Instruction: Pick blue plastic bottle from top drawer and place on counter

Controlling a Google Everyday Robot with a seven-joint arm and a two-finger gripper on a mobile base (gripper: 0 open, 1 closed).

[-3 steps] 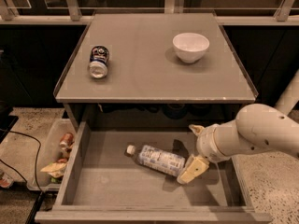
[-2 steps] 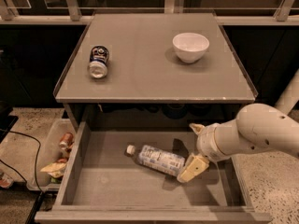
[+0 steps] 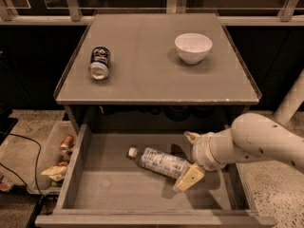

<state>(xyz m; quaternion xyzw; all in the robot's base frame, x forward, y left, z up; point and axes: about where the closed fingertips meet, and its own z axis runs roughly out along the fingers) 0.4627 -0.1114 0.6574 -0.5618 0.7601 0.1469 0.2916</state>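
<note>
**A:** What is hidden or hard to make out around the small clear plastic bottle with the white cap and pale blue-white label (image 3: pixel 159 161)?

**B:** Its base end is covered by the nearer of the two pale yellow fingers (image 3: pixel 191 177), so contact there cannot be confirmed. The label print cannot be read. The bottle is seen lying on its side on the floor of the wide shallow grey top drawer (image 3: pixel 118 196), which is pulled open, with its cap pointed away from the fingers, toward the left and back.

**A:** How is the two-finger gripper (image 3: pixel 185 159) held?

**B:** It is low inside the drawer at the bottle's base end. The fingers are spread apart and nothing is clamped. One is at the front of the base and the other is behind it, clear of the bottle. The white arm (image 3: pixel 266 141) is cut off at the right edge.

**A:** What is counted farther out?

**B:** One bottle and one gripper are seen in the drawer. Beyond the fingers, up on the flat grey square counter (image 3: pixel 142 80), two things are seen. One is a dented blue-and-silver soda can (image 3: pixel 99 63) on its side, far to the left. The other is a white round bowl (image 3: pixel 193 47), almost straight behind the fingers. Left of the drawer, a pale plastic bin (image 3: pixel 47 141) stands on the floor. Its contents are partly hidden by the drawer wall and cannot be counted.
</note>
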